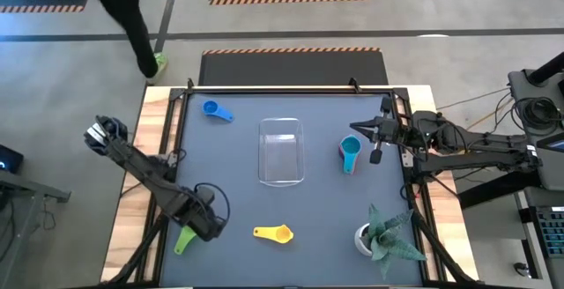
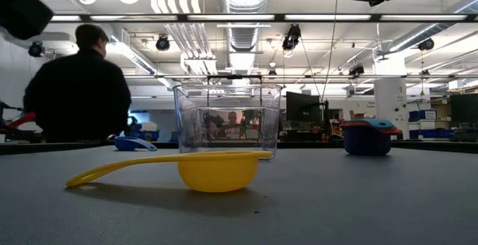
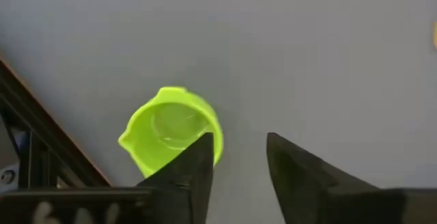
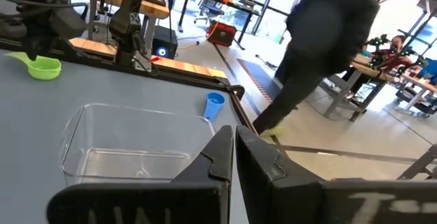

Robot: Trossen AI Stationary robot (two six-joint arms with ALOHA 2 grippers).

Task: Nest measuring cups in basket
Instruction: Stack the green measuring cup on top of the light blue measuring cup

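Note:
A green measuring cup (image 3: 171, 127) rests on its base on the grey table near the front left corner. My left gripper (image 3: 239, 152) hangs over it, pointing down and open; the cup lies beside one finger (image 3: 194, 173), not between the two. A yellow cup (image 1: 273, 233) lies at the near middle and a blue cup (image 1: 216, 111) at the far left. A teal cup nested inside others (image 1: 351, 153) stands right of the clear basket (image 1: 282, 151). My right gripper (image 1: 354, 129) waits shut above the far right.
A white pot with a green plant (image 1: 383, 233) stands at the near right corner. The table's black frame rail (image 3: 41, 142) runs close to the green cup. A person in dark clothes (image 2: 75, 88) is beyond the table's far left.

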